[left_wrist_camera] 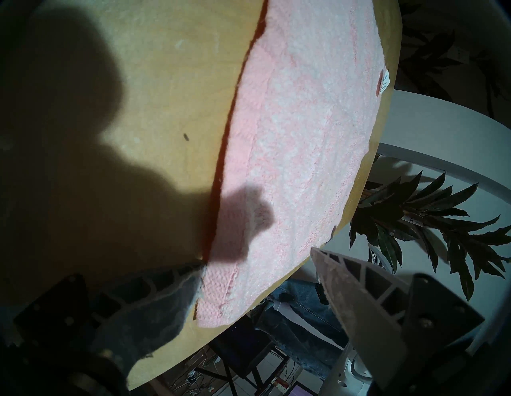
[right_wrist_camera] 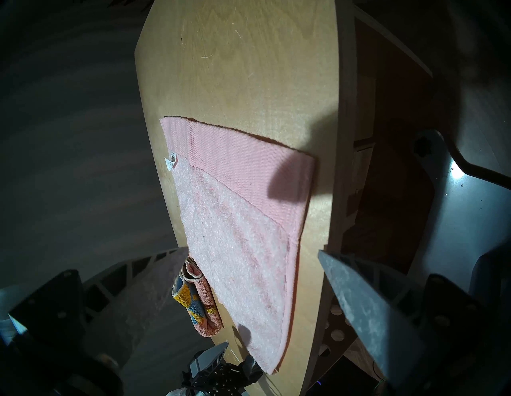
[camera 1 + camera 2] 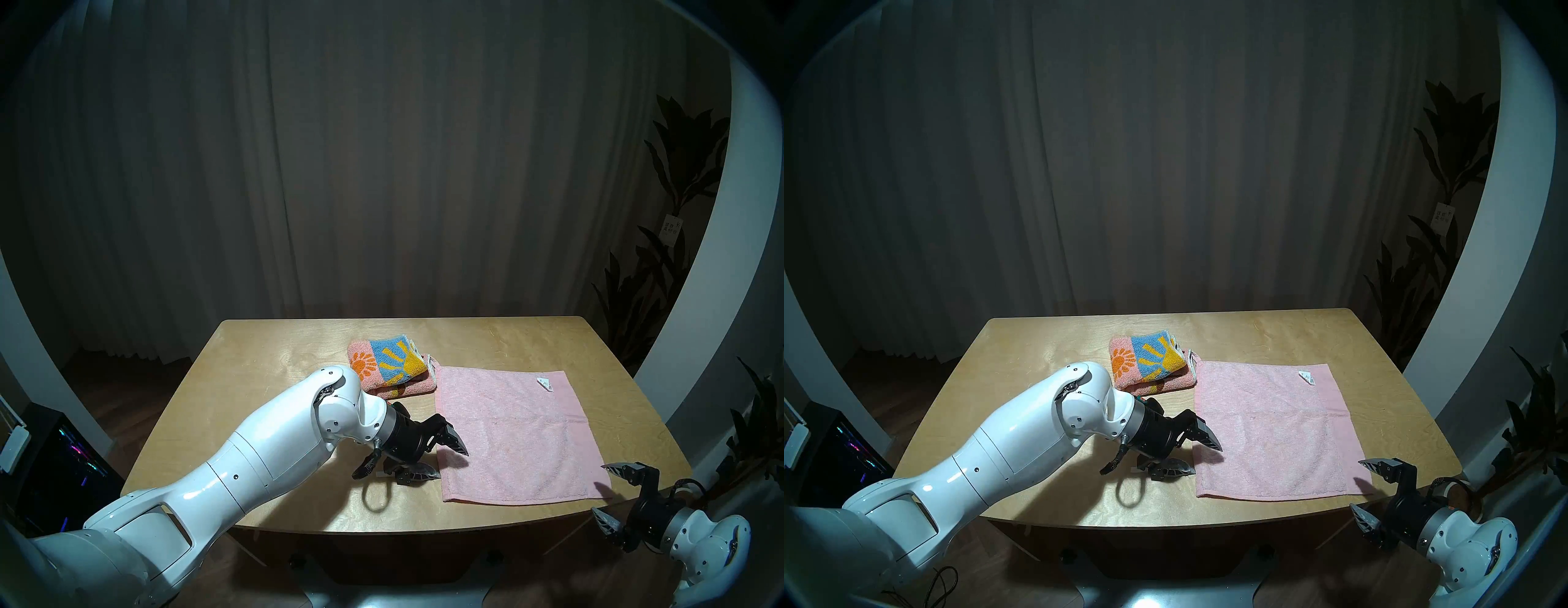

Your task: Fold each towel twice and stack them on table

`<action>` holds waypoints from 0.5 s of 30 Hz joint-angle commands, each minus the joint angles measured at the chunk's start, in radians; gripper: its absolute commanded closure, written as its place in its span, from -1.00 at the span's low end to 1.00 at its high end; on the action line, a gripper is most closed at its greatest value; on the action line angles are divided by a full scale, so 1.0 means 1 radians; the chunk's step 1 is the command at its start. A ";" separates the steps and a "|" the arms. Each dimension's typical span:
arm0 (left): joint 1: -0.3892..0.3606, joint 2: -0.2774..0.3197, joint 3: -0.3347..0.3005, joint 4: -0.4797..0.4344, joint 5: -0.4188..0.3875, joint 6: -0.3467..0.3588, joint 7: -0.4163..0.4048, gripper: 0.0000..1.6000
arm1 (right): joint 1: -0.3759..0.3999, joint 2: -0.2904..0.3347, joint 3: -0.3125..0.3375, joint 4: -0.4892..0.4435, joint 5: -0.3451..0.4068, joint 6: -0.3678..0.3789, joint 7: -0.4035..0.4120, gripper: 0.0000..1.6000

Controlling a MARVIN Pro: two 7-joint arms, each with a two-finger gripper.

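1. Left gripper (image 3: 439, 460) stands with its jaws spread apart and nothing between them, at the near-left corner of the pale pink towel (image 3: 513, 433): one finger hangs over the towel's left edge, the other lies low on the table (image 3: 254, 382) just outside that edge.
2. Right gripper (image 3: 611, 496) also gapes empty, off the towel's near-right corner, just past the table's near edge.
3. Spread flat in a single layer, the pink towel has its white tag (image 3: 544, 383) at the far-right corner.
4. Touching the pink towel's far-left corner lies the sunflower towel (image 3: 390, 367), already folded into a small bundle.
5. Judgement: the left arm is nearer, so the coming fold likely starts from the near-left corner, carried across toward the right edge.
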 commanded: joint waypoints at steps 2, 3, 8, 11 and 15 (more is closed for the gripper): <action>-0.022 0.026 0.000 0.088 0.107 -0.009 -0.009 -1.00 | -0.004 -0.001 0.003 -0.020 0.006 0.006 0.005 -1.00; -0.024 0.024 0.002 0.093 0.114 -0.011 -0.014 -1.00 | -0.004 0.000 0.003 -0.021 0.006 0.007 0.005 -1.00; -0.024 0.020 0.000 0.111 0.115 -0.009 -0.038 -1.00 | -0.004 -0.002 0.003 -0.022 0.006 0.005 0.005 -1.00; -0.014 0.022 -0.003 0.116 0.100 -0.004 -0.060 -1.00 | -0.005 -0.001 0.003 -0.023 0.006 0.005 0.005 -1.00; -0.003 0.022 0.002 0.115 0.092 0.001 -0.079 -1.00 | -0.006 -0.001 0.004 -0.023 0.006 0.005 0.004 -1.00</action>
